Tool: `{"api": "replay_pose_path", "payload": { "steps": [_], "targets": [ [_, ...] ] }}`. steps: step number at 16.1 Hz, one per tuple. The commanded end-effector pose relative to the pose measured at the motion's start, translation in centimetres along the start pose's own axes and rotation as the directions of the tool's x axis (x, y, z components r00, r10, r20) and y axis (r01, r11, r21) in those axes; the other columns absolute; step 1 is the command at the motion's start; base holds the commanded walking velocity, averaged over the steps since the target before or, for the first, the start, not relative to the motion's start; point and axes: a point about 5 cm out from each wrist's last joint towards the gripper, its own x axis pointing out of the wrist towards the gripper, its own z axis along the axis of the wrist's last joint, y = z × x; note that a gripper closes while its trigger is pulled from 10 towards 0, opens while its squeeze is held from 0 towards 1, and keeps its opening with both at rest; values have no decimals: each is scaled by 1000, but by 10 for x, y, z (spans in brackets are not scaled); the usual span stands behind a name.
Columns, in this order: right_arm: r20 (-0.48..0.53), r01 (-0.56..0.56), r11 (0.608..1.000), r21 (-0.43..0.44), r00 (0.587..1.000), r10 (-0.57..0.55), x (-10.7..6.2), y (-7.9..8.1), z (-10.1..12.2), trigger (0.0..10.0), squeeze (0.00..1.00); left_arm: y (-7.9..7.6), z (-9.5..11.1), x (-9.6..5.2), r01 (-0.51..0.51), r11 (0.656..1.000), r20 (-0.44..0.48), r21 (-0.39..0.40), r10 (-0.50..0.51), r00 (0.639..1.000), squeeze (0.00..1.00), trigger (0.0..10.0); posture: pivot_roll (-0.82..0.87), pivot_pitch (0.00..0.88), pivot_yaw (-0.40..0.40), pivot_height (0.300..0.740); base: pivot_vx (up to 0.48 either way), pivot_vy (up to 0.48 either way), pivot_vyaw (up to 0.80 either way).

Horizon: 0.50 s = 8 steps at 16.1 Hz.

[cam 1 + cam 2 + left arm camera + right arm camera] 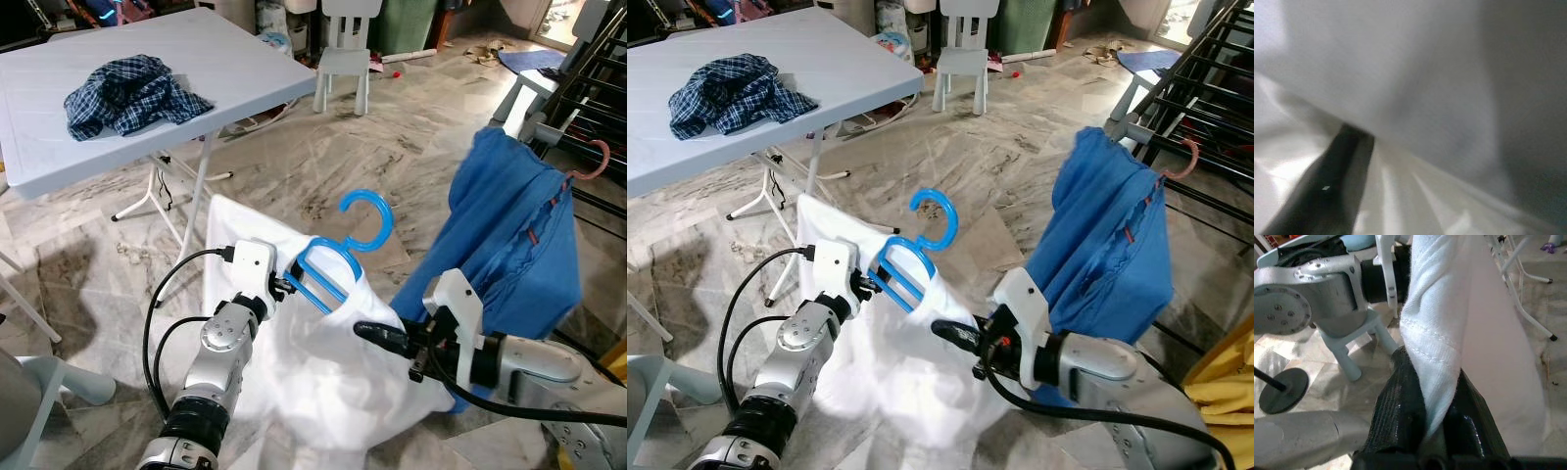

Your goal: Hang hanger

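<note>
A blue plastic hanger (pixel 338 259) sits inside the neck of a white garment (pixel 323 362), with its hook (pixel 370 211) pointing up. Both are held up in front of me above the floor. My left gripper (pixel 287 284) is at the hanger's left shoulder and is shut on it through the cloth; in the left wrist view one black finger (pixel 1327 186) lies against white fabric. My right gripper (pixel 377 335) is lower right of the hanger. It is shut on a fold of the white garment (pixel 1435 357), which is pinched between its fingers (pixel 1396 406).
A blue garment (pixel 509 235) hangs on a pink hanger (pixel 593 162) from a black drying rack (pixel 598 69) at the right. At the left stands a white folding table (pixel 225 69) with a plaid shirt (pixel 132 93). A white chair (pixel 343 59) stands behind. Yellow cloth (pixel 1225 401) lies at lower right.
</note>
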Motion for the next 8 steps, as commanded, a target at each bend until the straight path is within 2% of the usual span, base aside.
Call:
{"api": "replay_pose_path", "payload": {
  "steps": [1, 6, 8],
  "targets": [
    [20, -34, 999, -31, 999, 35, -2, 6, 8, 10000, 0, 5, -4, -3, -14, 1000, -2, -3, 14, 1000, 0, 0, -141, 104, -7, 740, 0, 0, 0],
    [-13, 121, 991, -63, 992, -122, -8, -9, 4, 10000, 0, 3, -8, -4, 1, 1000, -15, -19, -1, 1000, 0, 0, -154, 113, -12, 740, 0, 0, 0],
    [-18, 157, 985, -74, 987, -158, -6, -14, 2, 10000, 0, 10, -10, -7, -16, 999, -17, -39, 16, 1000, 0, 0, -150, 113, -17, 740, 0, 0, 0]
  ]
}}
